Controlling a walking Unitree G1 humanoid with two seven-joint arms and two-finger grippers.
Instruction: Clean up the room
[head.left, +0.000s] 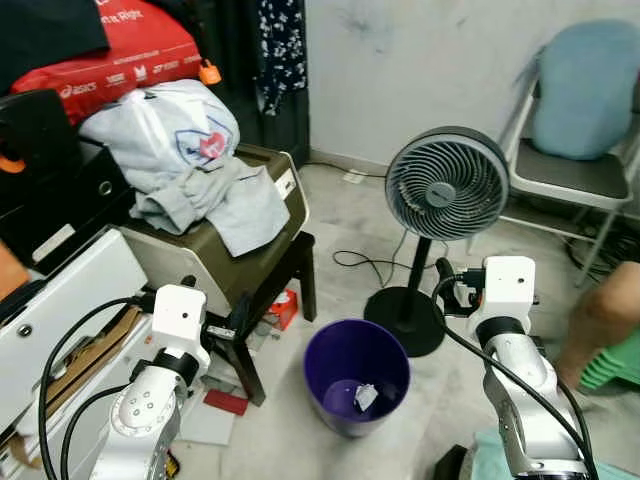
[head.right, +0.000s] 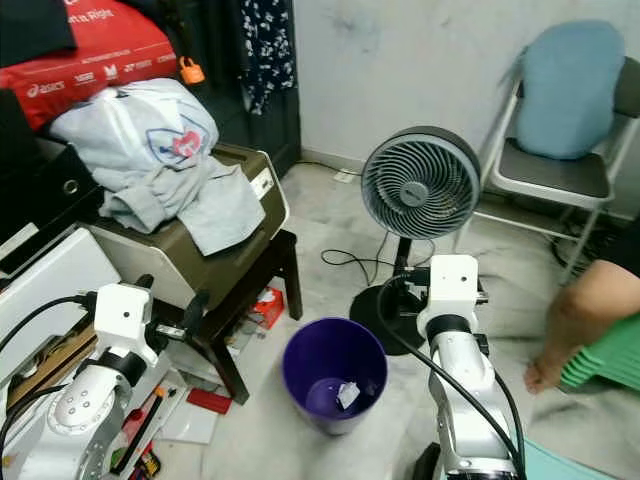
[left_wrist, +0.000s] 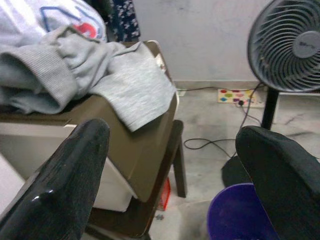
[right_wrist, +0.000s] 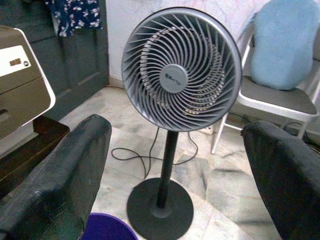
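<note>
Two silver arms of rounded metal segments, each capped at the wrist by a boxy white housing with a small dark dot on its face. Thick black cables looping from the housings down along both forearms. Left gripper (left_wrist: 170, 175) and right gripper (right_wrist: 175, 170) each with two broad black fingers (matte, slightly textured, rounded at the tips).

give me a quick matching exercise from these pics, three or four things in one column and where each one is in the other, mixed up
Things:
1. grey sweatshirt
2. crumpled paper scrap
3. blue cushion
4. pedestal fan

Places:
A. on the folding chair
B. standing on the floor between the purple bin and the chair
C. draped over the printer on the dark stool
D. inside the purple bin

Pairs: 1-C, 2-D, 3-A, 4-B
</note>
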